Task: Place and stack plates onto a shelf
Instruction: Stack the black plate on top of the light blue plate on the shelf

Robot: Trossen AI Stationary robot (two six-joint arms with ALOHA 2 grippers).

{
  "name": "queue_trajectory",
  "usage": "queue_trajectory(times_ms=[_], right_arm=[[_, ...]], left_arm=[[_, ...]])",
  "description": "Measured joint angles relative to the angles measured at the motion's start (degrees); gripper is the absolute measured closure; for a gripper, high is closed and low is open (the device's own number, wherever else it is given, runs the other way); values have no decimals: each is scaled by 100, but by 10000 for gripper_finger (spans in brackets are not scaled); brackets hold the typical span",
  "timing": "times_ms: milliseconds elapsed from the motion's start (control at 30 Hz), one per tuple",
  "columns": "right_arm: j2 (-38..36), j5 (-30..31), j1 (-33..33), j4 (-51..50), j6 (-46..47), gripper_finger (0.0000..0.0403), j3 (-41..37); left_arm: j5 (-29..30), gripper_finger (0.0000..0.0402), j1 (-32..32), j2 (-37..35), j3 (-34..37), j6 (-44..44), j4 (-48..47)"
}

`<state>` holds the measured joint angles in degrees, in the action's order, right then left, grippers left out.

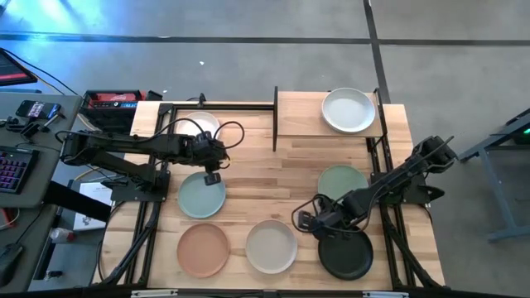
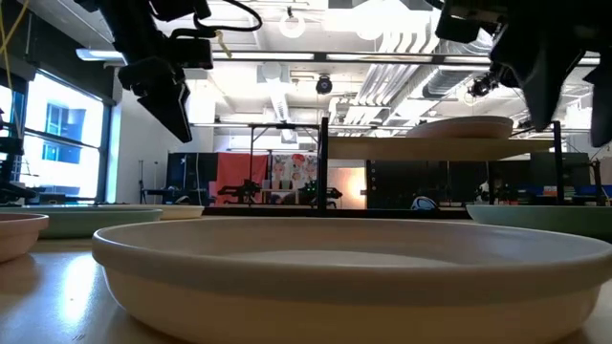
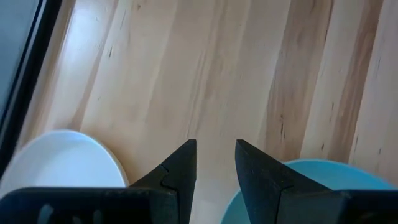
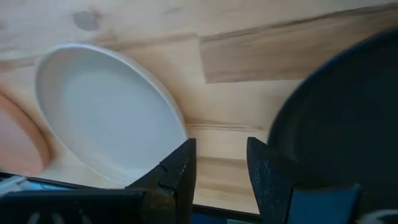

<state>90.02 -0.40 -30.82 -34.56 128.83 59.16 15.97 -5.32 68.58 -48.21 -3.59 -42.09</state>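
While the light plank tabletop carries most of the load, the small light-wood shelf on thin black posts stands at its far edge with one round white matte plate already on its right half; its left half is bare.

Plates on the tabletop: white near the far left corner, blue-green below it, peach and pale grey along the near edge, black toward the near right corner, mint green above that.

Right claw: empty, fingers slightly parted, poised over bare wood between the pale grey plate and the black plate. Judgement: either rim is just beside it, so the target is unclear.

Left claw: empty, narrowly parted, between the white plate and the blue-green one.

Hidden: the low view shows only rims, and both wrist views cut plates off.
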Motion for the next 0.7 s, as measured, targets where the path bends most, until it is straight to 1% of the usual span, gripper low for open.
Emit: queue_trajectory(times_ms=[100, 300, 467, 700], right_arm=[[0, -159, -42, -35, -36, 281, 0], [0, -181, -299, -49, 175, 281, 0], [0, -184, -514, -322, 406, 281, 0], [54, -79, -535, -466, 420, 281, 2]], left_arm=[[0, 300, 0, -2, 0, -408, -2], [0, 300, 0, 0, 0, -1088, -2], [-18, 300, 9, 0, 0, -1661, -7], [-196, 300, 10, -1, 0, -1884, -9]])
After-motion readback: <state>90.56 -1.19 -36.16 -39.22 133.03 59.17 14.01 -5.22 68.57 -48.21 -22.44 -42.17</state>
